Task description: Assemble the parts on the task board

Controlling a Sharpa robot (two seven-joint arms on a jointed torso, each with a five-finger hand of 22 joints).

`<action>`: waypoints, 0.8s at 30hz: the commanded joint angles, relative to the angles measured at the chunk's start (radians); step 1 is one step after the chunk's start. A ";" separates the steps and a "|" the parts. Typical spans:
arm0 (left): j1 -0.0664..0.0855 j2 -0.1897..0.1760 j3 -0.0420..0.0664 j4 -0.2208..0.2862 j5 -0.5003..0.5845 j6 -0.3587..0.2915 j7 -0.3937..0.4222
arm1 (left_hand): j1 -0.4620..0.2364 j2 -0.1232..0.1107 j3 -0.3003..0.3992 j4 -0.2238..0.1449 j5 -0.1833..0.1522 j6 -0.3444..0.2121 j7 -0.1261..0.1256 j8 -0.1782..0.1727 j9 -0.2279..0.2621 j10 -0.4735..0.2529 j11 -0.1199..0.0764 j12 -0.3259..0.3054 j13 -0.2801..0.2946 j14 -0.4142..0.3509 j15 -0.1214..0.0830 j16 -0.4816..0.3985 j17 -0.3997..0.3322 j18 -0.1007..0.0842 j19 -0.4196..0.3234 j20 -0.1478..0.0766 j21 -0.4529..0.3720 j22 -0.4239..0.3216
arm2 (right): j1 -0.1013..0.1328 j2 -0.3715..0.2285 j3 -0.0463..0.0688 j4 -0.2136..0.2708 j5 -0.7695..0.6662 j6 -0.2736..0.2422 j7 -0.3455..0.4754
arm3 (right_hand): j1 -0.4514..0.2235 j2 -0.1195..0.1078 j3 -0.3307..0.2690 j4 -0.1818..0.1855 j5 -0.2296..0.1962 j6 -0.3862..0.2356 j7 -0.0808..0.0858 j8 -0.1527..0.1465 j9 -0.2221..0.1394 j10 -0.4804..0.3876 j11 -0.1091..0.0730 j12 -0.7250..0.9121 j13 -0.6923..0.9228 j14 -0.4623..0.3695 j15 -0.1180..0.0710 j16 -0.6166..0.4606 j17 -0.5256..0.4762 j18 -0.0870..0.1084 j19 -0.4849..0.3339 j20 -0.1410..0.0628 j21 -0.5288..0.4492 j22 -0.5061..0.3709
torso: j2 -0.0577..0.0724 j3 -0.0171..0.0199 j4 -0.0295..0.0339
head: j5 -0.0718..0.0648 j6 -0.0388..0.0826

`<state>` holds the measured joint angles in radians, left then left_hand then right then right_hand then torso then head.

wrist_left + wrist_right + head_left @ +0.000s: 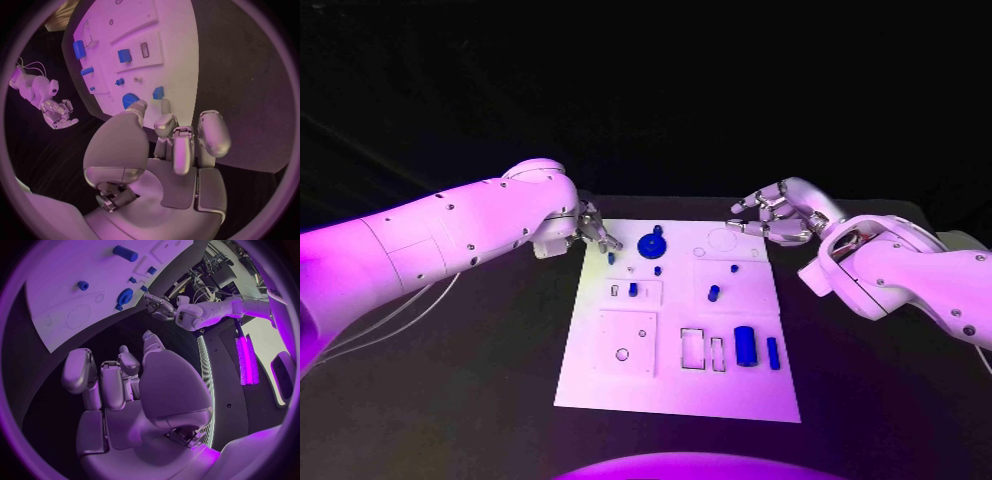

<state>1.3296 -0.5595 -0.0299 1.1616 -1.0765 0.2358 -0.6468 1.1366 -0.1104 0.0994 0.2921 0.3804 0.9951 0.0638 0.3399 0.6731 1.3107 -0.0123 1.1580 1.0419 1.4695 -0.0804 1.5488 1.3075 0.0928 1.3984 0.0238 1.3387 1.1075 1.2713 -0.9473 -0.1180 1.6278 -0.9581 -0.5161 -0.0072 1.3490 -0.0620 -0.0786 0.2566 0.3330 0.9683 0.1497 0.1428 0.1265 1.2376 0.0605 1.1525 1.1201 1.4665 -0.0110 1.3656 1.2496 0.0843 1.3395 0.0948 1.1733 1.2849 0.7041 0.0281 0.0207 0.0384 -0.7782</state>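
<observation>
Two hands hover at the far end of the task board (678,390), neither touching it. The left hand (593,232) is at the far left corner, fingers curled in, holding nothing. The right hand (776,217) is at the far right corner, fingers loosely apart, empty. Blue parts lie on the board: a gear (652,242) far, a cylinder (746,346) near right.

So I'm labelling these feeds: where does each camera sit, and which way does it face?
Head view: on the robot's head, looking down at the task board; both arms enter from the sides.
Left wrist view: behind the left robot hand, facing the board's edge.
Right wrist view: behind the right robot hand, facing the board's corner.
Shared: all three show the blue gear on the board.
</observation>
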 commanded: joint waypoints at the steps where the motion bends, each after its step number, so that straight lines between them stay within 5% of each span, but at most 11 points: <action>1: -0.001 0.005 -0.001 -0.007 -0.006 0.040 0.006 | 0.000 0.005 -0.008 0.000 0.001 0.009 -0.001 -0.007 -0.002 -0.003 0.001 0.000 0.000 0.088 0.007 -0.004 0.217 -0.003 -0.001 0.008 -0.007 -0.002 | -0.001 0.001 0.000 0.000 -0.004 0.009 0.006 | -0.001 0.006 -0.007 -0.001 0.002 -0.003 -0.007 0.005 -0.001 -0.003 -0.001 -0.006 -0.001 0.030 -0.004 -0.005 -0.001 0.011 -0.005 -0.001 -0.003 -0.001 | 0.000 0.0000 0.0002 | -0.002 -0.001; 24: -0.009 0.011 -0.004 -0.016 -0.001 0.049 0.003 | 0.004 0.023 -0.013 -0.001 0.002 0.016 -0.002 -0.015 -0.012 0.001 0.000 0.004 0.004 0.088 0.007 -0.004 0.218 -0.003 0.000 0.010 -0.005 0.002 | -0.001 0.001 0.000 0.002 -0.004 -0.001 0.014 | -0.001 0.007 -0.009 0.000 0.003 -0.003 -0.007 0.005 -0.001 -0.002 -0.001 -0.004 0.001 0.031 -0.004 -0.004 0.001 0.010 -0.004 -0.001 -0.002 0.000 | -0.001 0.0000 0.0010 | -0.002 -0.003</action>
<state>1.3209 -0.5511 -0.0338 1.1447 -1.0775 0.2698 -0.6479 1.1427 -0.0964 0.0927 0.2934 0.3804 1.0044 0.0617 0.3319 0.6624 1.3107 -0.0123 1.1580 1.0450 1.4670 -0.0779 1.5488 1.3074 0.0929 1.3954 0.0268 1.3387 1.1083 1.2712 -0.9475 -0.1180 1.6286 -0.9580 -0.5171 -0.0048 1.3491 -0.0621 -0.0842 0.2568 0.3330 0.9683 0.1497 0.1428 0.1266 1.2376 0.0605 1.1525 1.1202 1.4665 -0.0110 1.3656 1.2497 0.0842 1.3395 0.0948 1.1733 1.2849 0.7034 0.0288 0.0209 0.0366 -0.7805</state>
